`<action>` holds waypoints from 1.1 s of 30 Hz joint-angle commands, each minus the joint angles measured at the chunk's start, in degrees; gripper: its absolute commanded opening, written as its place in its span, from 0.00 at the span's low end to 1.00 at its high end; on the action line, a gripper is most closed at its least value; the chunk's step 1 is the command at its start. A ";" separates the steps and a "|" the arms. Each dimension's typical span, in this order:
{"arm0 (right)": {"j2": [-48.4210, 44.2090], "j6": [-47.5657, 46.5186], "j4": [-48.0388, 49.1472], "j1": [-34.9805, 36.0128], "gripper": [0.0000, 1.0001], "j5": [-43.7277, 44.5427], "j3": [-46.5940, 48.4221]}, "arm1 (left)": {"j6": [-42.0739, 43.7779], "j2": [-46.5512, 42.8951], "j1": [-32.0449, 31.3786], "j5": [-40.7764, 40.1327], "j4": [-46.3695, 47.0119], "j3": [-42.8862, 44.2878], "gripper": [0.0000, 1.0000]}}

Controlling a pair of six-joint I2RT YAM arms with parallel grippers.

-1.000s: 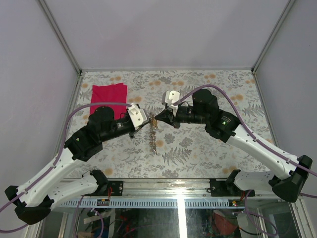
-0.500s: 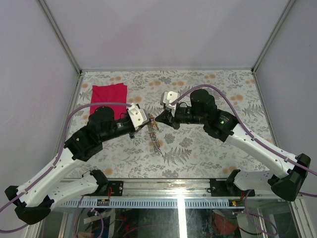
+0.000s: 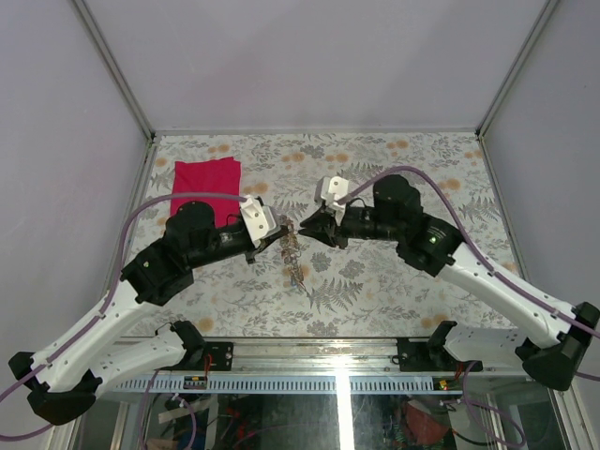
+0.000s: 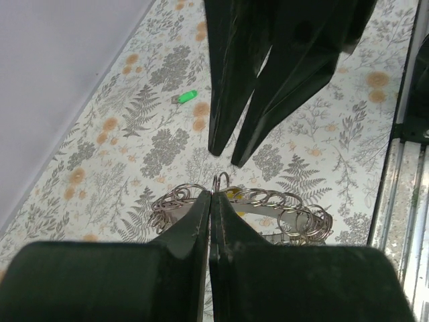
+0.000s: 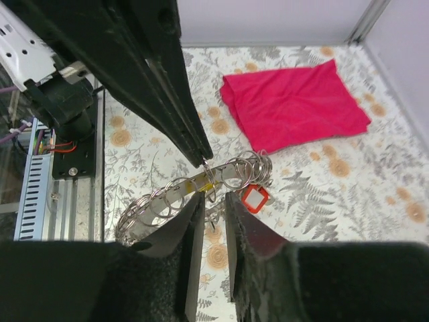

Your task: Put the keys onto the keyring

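Note:
The keyring [image 3: 295,262] is a flat grey metal band fringed with many small wire rings; it hangs above the table between the two arms. My left gripper [image 3: 281,236] is shut on one small ring at its top [image 4: 212,198]. In the right wrist view the keyring [image 5: 228,170] carries a red-headed key [image 5: 255,198]. My right gripper [image 5: 213,200] stands slightly open just in front of the band, a small ring in the gap, untouched. A green-headed key [image 4: 188,96] lies on the table beyond. In the left wrist view the right gripper [image 4: 226,156] points at the keyring [image 4: 264,208].
A red cloth [image 3: 205,183] lies flat at the back left of the flowered table [image 3: 394,281]. The metal rail [image 3: 319,356] runs along the near edge by the arm bases. Grey walls close in the left, right and back.
The right gripper has opened and drawn back a little to the right. The keyring's lower end has swung slightly right. The left gripper stays shut in place.

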 commanded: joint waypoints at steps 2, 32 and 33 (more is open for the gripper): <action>-8.46 0.94 5.18 0.32 0.28 0.63 -0.91 | -5.11 -2.01 0.21 4.20 10.36 0.94 0.00; -14.15 15.01 16.62 0.33 0.41 -13.11 -4.39 | -26.17 -8.49 0.27 19.77 33.18 -7.14 0.00; -13.93 15.57 17.26 0.34 0.42 -13.37 -4.42 | -26.15 -8.31 0.27 19.96 33.20 -6.96 0.00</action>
